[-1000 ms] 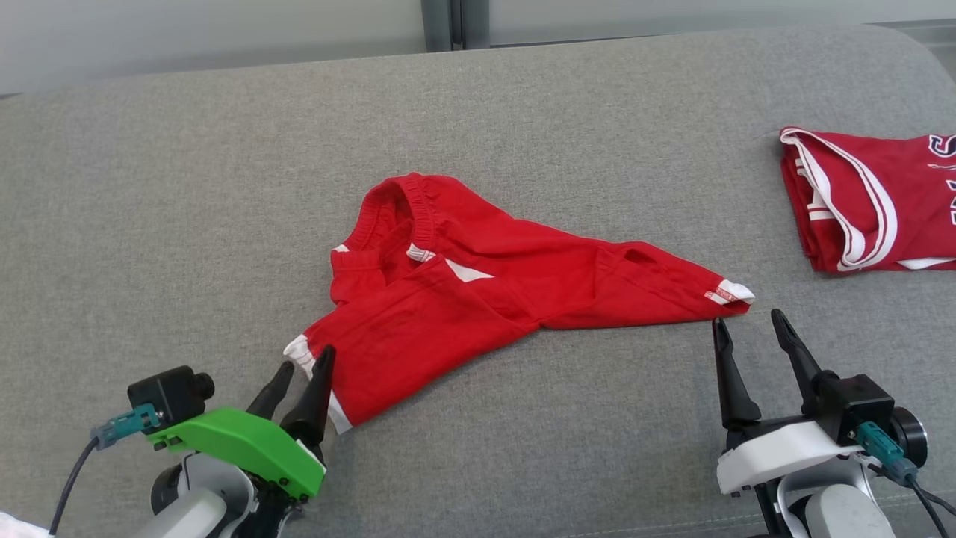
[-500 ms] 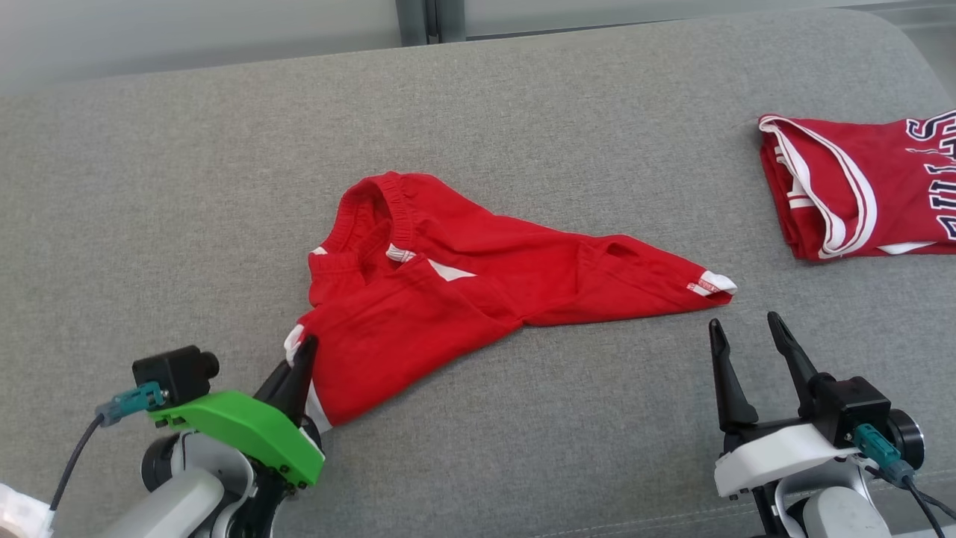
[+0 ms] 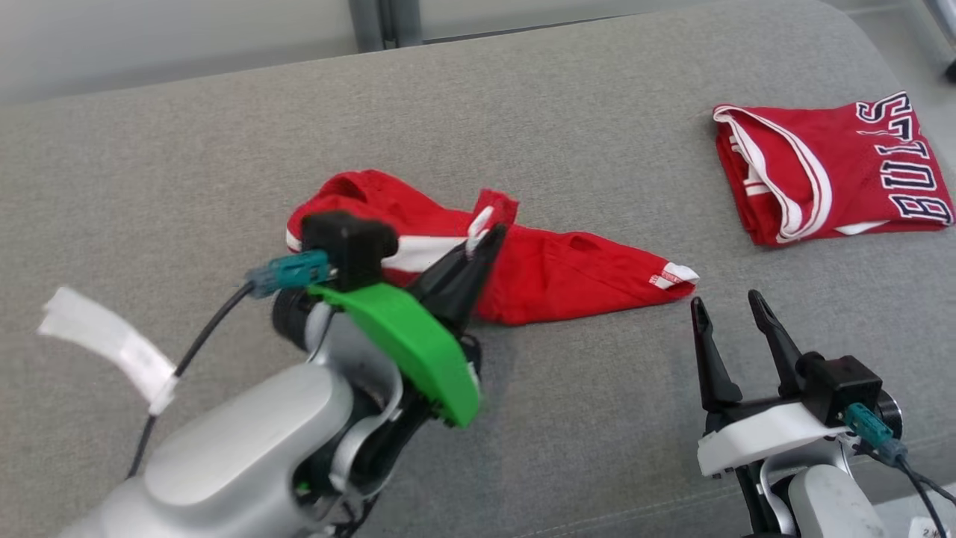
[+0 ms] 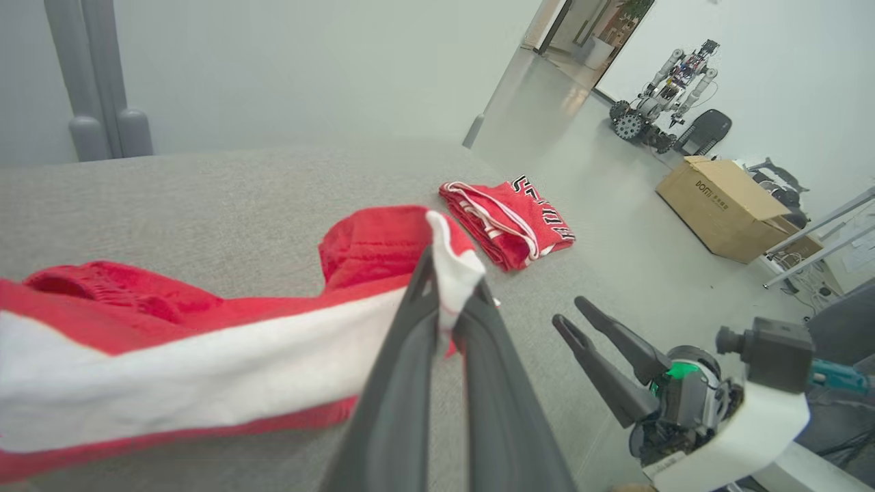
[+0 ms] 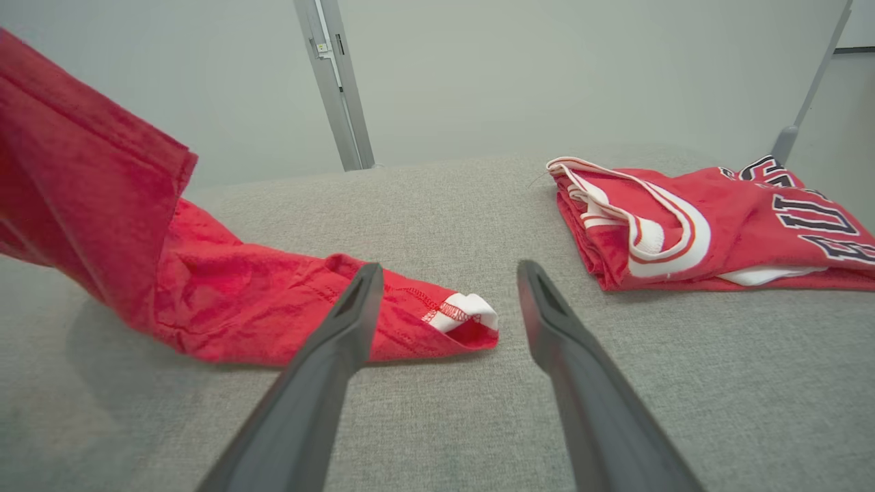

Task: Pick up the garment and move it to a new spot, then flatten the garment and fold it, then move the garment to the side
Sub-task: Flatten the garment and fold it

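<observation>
1. Folding the garment (image 3: 575, 273), one leg over towards the other, was in hand. The left fingers (image 3: 484, 250) were closed on a white-edged corner of it and held that corner above the grey cushion (image 3: 187, 172).
2. Most of the red garment lay bunched on the middle of the cushion. Its other white-tipped end rested flat, just beyond the right fingers (image 3: 706, 336).
3. The right fingers were spread wide and held nothing. They sat low over the cushion, pointing towards that loose end.
4. The next move probably called for the left fingers to lay the held corner over the other leg and let go. Once the folding was done, both arms could lift the cloth clear and carry it to a bare patch.
5. With a single corner pinched, the leg could twist rather than fold flat.
6. A folded red jersey (image 3: 829, 172) lay on the cushion well off to the right, so the new spot should stay away from it.
7. A cable with a white tag (image 3: 104, 344) hung beside the left arm and could brush the cloth.
8. Off the cushion, a cardboard box (image 4: 724, 205) and another robot (image 4: 666, 75) stood on the floor, out of the way.
</observation>
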`<state>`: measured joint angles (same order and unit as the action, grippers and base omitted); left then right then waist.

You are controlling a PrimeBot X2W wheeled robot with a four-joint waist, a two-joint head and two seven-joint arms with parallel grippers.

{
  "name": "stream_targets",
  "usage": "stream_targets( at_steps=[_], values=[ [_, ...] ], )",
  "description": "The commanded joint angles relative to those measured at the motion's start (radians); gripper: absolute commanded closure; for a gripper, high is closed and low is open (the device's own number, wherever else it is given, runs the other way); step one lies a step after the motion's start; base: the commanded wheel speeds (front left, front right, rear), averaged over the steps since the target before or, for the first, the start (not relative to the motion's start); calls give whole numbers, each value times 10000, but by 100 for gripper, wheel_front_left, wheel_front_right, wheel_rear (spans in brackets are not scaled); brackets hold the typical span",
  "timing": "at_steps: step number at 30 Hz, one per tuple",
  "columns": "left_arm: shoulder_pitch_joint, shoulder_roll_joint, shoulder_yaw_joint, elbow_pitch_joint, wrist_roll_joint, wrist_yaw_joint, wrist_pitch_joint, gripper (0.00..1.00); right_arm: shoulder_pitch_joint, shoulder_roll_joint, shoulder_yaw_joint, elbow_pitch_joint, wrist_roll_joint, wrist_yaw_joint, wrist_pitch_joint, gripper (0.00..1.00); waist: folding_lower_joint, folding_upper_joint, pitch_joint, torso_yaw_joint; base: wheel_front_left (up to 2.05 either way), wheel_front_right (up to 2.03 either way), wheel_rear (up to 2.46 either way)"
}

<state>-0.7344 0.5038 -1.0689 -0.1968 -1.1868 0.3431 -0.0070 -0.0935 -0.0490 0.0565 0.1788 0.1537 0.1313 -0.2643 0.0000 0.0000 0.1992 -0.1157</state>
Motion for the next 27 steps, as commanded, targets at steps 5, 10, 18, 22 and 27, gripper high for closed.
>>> stream_targets(
  at_steps=[5, 10, 18, 22, 27],
  values=[
    [-1398, -1761, -401, 1523, 30, -99, 775, 100, -390, -20, 178, -68, 431, -13, 2, 0, 0, 0, 599, -1522, 0, 0, 0],
    [-2024, -3181, -1043, 3320, 223, -275, 1199, 100, -518, -16, 319, -52, 826, -13, 2, 0, 0, 0, 1201, -2637, 0, 0, 0],
    [-2044, -4240, -1928, 6096, 1186, -923, 1394, 100, -734, -13, 682, -147, 1440, -13, 2, 0, 0, 0, 2156, -3719, 0, 0, 0],
    [-1647, -4446, -2068, 7095, 1617, -1429, 1309, 11, -839, -10, 704, -212, 1643, -13, 2, 0, 0, 0, 2467, -3860, 0, 0, 0],
    [-1413, -4525, -2085, 7447, 1627, -1932, 1128, 0, -836, -13, 455, -152, 1596, -13, 3, 0, 0, 0, 2478, -3508, 0, 0, 0]
  ],
)
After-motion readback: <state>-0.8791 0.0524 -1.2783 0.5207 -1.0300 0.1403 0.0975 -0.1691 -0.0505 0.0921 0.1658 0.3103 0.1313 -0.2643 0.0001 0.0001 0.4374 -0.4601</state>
